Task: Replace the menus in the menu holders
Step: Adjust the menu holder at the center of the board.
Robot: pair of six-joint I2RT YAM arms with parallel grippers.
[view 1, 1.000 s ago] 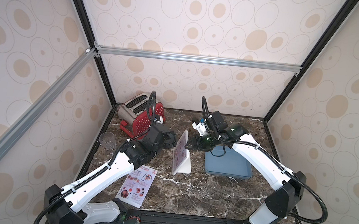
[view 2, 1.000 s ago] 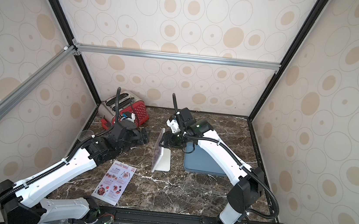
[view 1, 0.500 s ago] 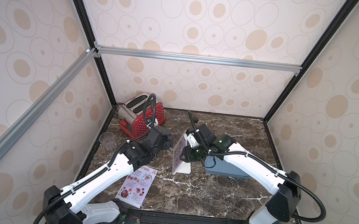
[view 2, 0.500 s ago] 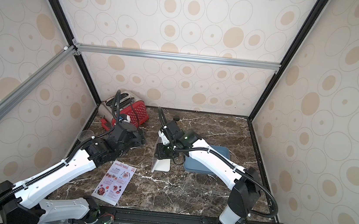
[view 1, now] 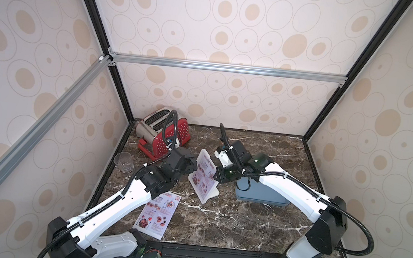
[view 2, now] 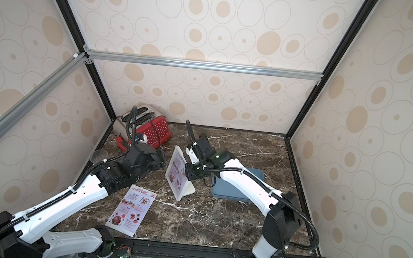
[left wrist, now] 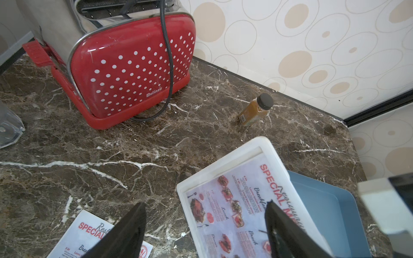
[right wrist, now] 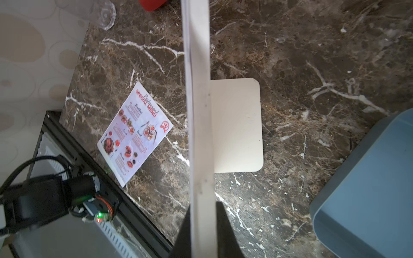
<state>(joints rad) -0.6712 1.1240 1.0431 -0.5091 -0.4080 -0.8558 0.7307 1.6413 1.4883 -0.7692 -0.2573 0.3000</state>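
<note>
Where dark marble table (view 1: 229,223) meets oval-print walls (view 1: 237,20), holder (view 1: 213,193) stands mid-table with a menu (left wrist: 237,207) inside; second menu (view 1: 158,215) lies flat at its 7 o'clock, tray (view 1: 261,198) at 3. Jaws: right gripper (right wrist: 203,207) clenched on holder's edge, left gripper (left wrist: 204,203) released beside it. Only left wrist view shows bottle (left wrist: 254,109).

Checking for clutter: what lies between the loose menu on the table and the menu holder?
Only bare marble tabletop separates the loose menu and the menu holder, clearest in the right wrist view.
</note>
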